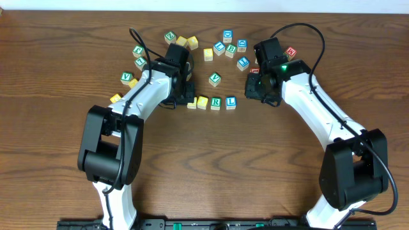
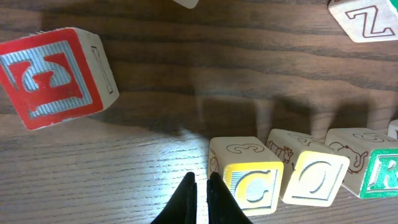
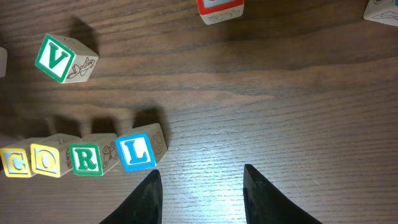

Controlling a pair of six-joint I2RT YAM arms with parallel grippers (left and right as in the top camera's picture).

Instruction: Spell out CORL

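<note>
Cubes: we read four small wooden letter cubes (image 3: pixel 87 160), side by side, as CORL.
Left fingers (image 2: pixel 183 202): clenched beside C.
Right fingers (image 3: pixel 146 199): released near L.

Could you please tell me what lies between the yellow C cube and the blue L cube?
The yellow O cube and the green R cube sit there in one row; the right wrist view shows it.

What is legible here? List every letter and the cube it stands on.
"C": yellow C cube
"O": yellow O cube
"R": green R cube
"L": blue L cube
"V": green V cube
"Z": Z cube, left wrist view
"E": red cube
Overhead's scattered cubes: some too small to read.
</note>
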